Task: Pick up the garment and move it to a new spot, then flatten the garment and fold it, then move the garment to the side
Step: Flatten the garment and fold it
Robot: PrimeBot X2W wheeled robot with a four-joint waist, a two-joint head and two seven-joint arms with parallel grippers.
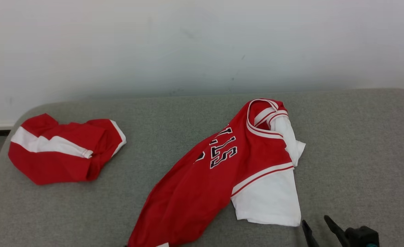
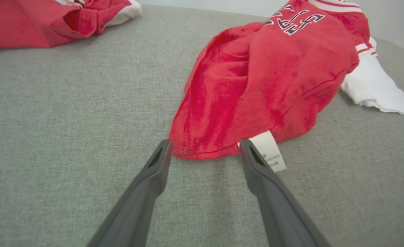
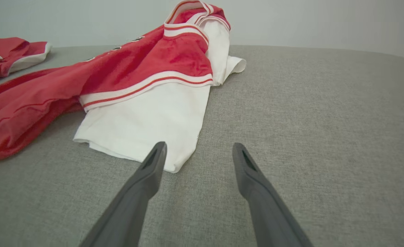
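Garment (image 1: 202, 178) lies crumpled on the grey padded surface (image 1: 359, 137), and you have its red hem (image 2: 202, 152) just ahead of the left gripper (image 2: 205, 143), between the fingertips, the white tag (image 2: 270, 151) by the right one. Its white sleeve (image 3: 147, 123) lies just ahead of the right gripper's (image 3: 199, 146) left fingertip. Both finger pairs gape wide, holding nothing.

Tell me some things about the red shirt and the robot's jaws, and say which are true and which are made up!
1. The shirt lies neatly folded. False: it is crumpled.
2. The left jaws grip the shirt. False: they are open, by its hem.
3. A white tag sticks out at the hem. True.
4. Another red and white cloth lies to the shirt's left. True.
5. The right jaws are open near the white sleeve. True.
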